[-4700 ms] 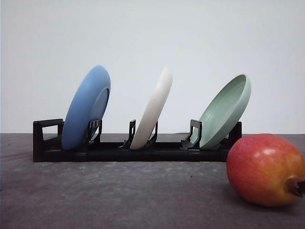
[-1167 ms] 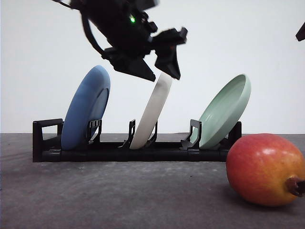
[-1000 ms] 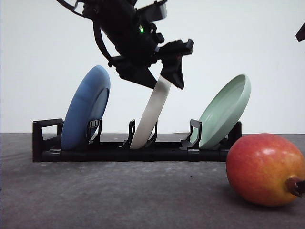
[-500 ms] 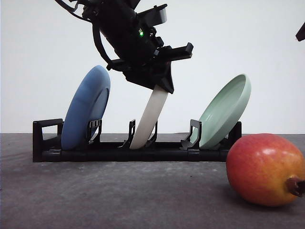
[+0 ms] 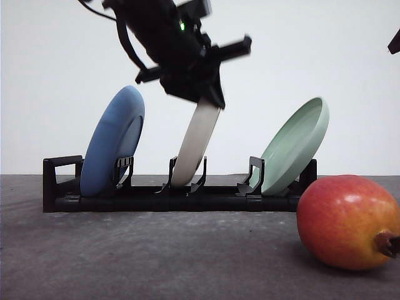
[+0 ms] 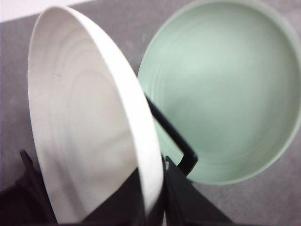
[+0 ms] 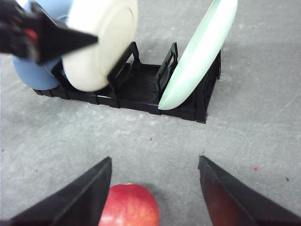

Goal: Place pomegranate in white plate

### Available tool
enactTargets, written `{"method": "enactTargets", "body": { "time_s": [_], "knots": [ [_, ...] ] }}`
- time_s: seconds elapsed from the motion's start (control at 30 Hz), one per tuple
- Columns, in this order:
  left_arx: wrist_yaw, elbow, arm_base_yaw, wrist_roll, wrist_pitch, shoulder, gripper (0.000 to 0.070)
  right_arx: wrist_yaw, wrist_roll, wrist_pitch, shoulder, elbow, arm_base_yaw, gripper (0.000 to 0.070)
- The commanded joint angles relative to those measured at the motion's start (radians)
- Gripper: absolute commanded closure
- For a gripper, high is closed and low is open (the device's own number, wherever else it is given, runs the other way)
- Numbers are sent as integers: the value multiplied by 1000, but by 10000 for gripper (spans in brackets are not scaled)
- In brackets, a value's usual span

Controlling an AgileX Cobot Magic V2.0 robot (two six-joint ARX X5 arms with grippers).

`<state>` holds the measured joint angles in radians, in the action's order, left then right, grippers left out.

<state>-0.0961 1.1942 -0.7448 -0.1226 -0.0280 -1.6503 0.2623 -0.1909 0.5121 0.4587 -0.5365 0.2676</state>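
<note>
The pomegranate [image 5: 347,222] lies untouched on the counter [image 5: 156,256], near right, under my spread right tool [image 7: 155,188]. Farther back, my left tool [image 5: 203,100], clamped on the white plate [image 5: 195,147], has just tipped it straighter, lifting from the rack [image 5: 150,199].

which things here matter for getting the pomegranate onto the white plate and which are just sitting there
Job:
pomegranate
white plate, rim gripped by left gripper
right gripper, open over the fruit

Just there:
blue plate
green plate
black rack

The left gripper [image 5: 209,94] is motion-blurred, hiding the white plate's [image 5: 195,147] top rim — the pomegranate's [image 5: 350,222] crown is cut off.
</note>
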Motion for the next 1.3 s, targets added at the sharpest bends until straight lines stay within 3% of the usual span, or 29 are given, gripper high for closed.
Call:
{"method": "enactTargets", "body": {
  "time_s": [0.0, 0.23, 0.47, 0.63, 0.83, 1.13, 1.27],
  "knots": [
    [12, 29, -10, -11, 11, 20, 689, 3, -11, -11, 3, -15, 4, 329],
    [46, 29, -10, -41, -25, 116, 689, 3, -11, -11, 3, -15, 4, 329],
    [157, 24, -17, -52, -73, 232, 689, 3, -11, -11, 3, -15, 4, 329],
    [158, -42, -46, -45, -76, 328, 689, 3, -11, -11, 3, -15, 4, 329],
    [118, -190, -111, 4, -39, 461, 689, 1, -11, -11, 3, -15, 4, 329],
    [14, -384, -219, 12, -38, 638, 689, 0, -11, -10, 3, -15, 4, 329],
    [-27, -429, -269, 43, -83, 681, 689, 0, -11, -10, 3, -15, 4, 329]
  ]
}}
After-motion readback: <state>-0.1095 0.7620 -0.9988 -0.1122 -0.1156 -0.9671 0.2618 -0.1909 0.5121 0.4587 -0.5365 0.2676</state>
